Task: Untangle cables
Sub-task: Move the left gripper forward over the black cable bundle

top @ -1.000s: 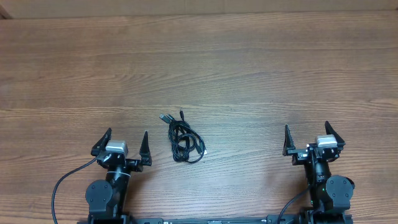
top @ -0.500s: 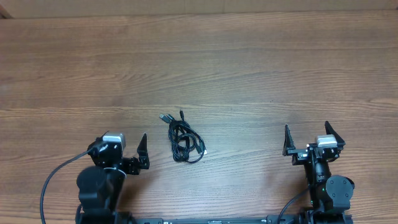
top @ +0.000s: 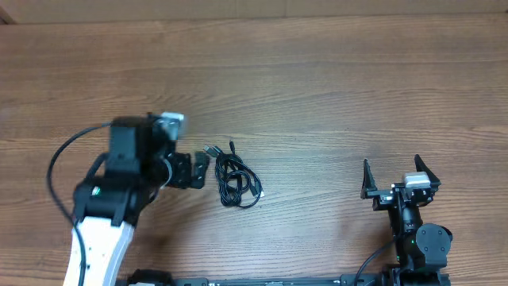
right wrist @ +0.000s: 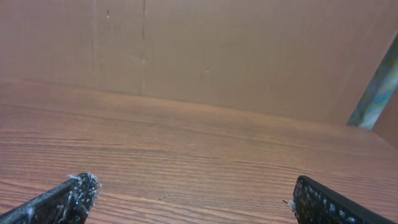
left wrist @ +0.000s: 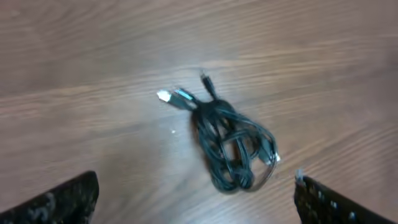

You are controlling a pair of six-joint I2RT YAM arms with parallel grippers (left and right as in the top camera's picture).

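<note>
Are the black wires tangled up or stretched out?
Tangled up. The thin black cables lie looped over each other in one bundle on the wooden table.

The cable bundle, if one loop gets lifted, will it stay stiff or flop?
The cables look thin and loosely coiled, so probably floppy, with loops sagging. Being interlaced, the whole bundle likely lifts together. They seem light, so a push may slide them on the wood table.

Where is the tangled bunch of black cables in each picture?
Overhead: the cables lie a little left of the middle of the table.
Left wrist: the cables sit in the middle of the picture, with a pale-tipped plug sticking out to the upper left.
Right wrist: not in it.
Shared landmark: the brown wood-grain table shows in all three views.
</note>
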